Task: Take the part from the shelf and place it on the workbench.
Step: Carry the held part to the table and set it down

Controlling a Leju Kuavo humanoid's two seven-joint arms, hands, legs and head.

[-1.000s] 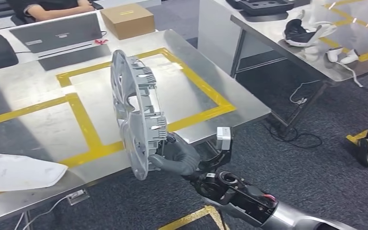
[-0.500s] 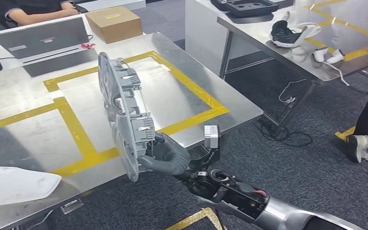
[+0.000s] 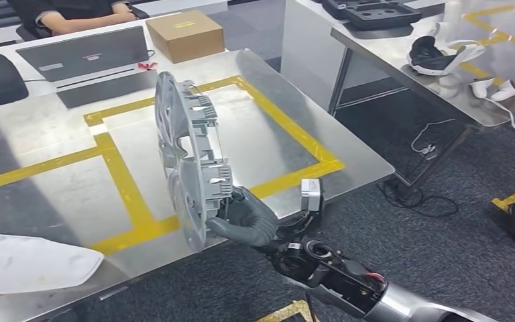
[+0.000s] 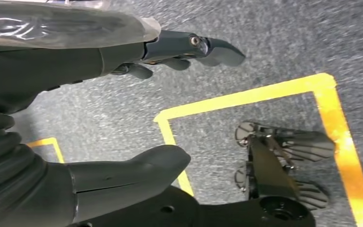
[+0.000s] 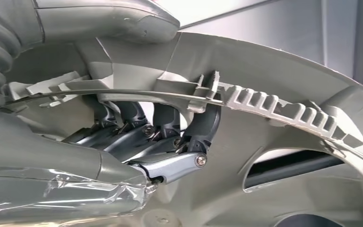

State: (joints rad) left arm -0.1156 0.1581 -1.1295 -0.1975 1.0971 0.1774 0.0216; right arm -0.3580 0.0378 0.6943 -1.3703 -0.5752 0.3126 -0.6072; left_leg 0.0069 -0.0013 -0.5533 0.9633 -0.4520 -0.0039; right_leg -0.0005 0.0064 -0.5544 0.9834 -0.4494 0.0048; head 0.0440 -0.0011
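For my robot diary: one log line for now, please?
right hand: holds part | part: upright above workbench | left hand: open, over floor

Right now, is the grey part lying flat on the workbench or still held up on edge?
Held on edge: the right hand grips the grey part at its lower end, standing it near-vertical above the workbench, not laid down.
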